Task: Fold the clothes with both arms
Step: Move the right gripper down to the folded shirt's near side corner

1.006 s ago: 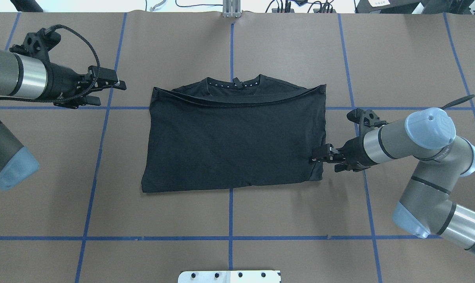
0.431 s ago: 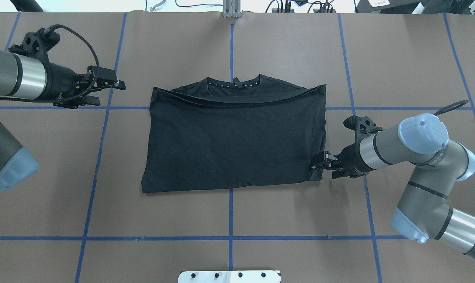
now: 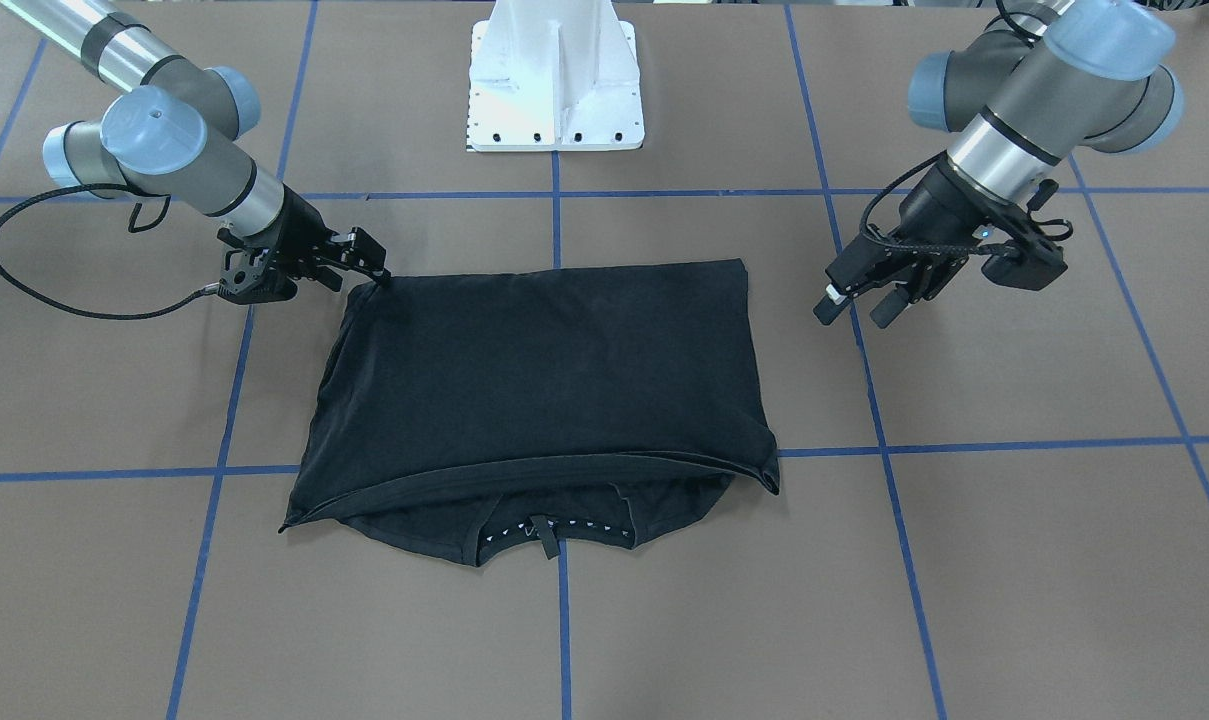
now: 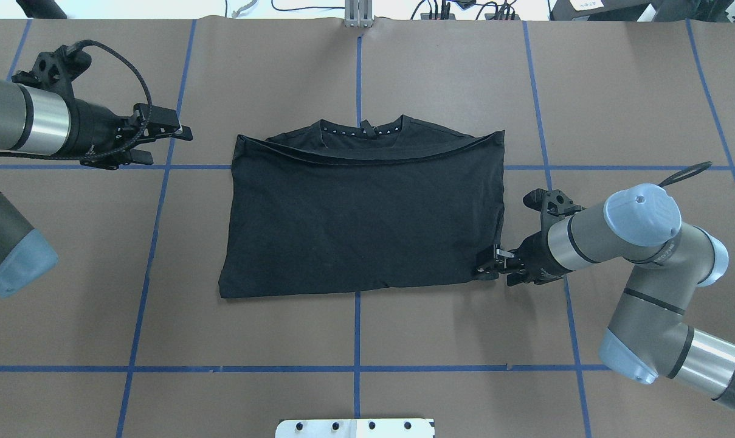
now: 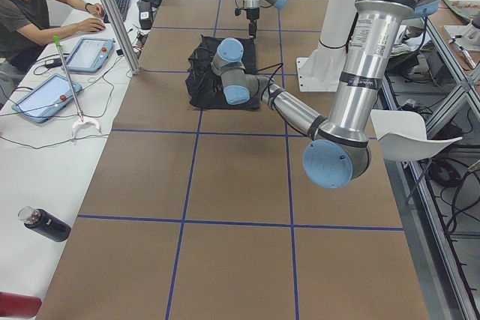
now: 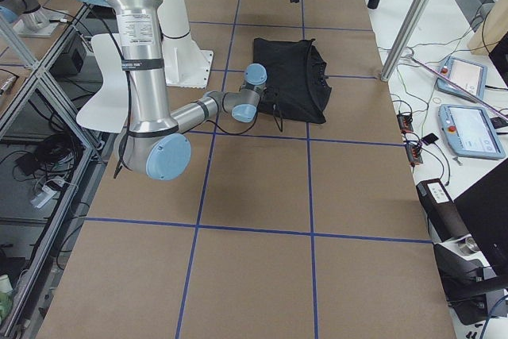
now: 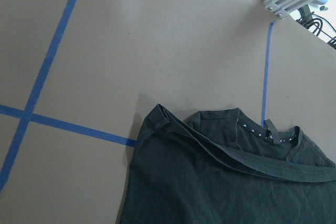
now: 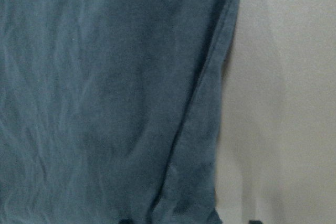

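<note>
The T-shirt lies mid-frame on the tabletop, folded once, I judge. My right pincer gapes empty at its lower-right corner. My left pincer hangs open at upper left. More folds remain.

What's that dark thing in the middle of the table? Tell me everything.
A black T-shirt, soft and cotton-looking, folded in half with its hem drawn up short of the collar, whose white-dotted neckband and tag peek out. It lies flat, slightly wrinkled, on the brown table. The right gripper sits at its near right corner.
</note>
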{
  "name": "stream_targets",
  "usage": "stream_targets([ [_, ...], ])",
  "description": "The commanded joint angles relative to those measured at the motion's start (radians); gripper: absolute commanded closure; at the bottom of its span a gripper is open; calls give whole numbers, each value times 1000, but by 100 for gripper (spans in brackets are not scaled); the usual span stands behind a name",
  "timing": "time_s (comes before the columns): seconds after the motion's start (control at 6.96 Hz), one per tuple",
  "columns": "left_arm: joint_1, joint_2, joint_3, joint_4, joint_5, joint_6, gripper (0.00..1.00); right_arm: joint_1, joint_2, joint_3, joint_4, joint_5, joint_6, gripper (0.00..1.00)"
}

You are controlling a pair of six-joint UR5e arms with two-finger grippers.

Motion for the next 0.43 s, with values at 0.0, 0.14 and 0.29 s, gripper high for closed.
stream_targets([
  [0.0,2,5,2,0,1,1,0,-3,4,7,-20,3,0,61],
  [0.14,2,6,3,0,5,1,0,-1,1,9,-20,7,-2,90],
  [0.29,3,6,5,0,7,0,0,0,-2,7,-20,42,-3,100],
])
